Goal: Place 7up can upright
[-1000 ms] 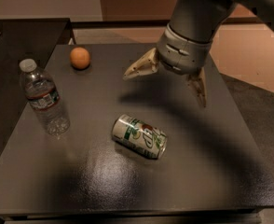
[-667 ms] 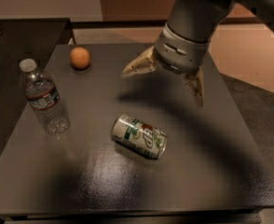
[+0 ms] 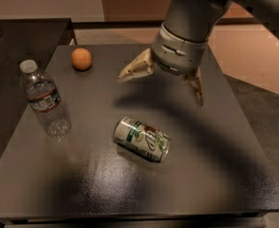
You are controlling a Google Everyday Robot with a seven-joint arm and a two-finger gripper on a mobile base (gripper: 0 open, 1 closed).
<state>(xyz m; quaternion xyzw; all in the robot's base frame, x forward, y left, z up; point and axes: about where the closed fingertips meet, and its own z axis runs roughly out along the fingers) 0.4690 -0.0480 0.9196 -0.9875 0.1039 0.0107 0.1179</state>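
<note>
The 7up can lies on its side near the middle of the dark table, its top end pointing left and slightly away from me. Its body is white-silver with green lettering and a red spot. My gripper hangs above the table behind the can, clear of it. Its two tan fingers are spread wide apart and hold nothing. The grey arm comes in from the upper right.
A clear plastic water bottle with a white cap stands upright at the left side of the table. An orange fruit sits at the back left. A second dark surface adjoins on the left.
The gripper has shifted slightly to the left and a little toward the can. The can, bottle and fruit have not moved.
</note>
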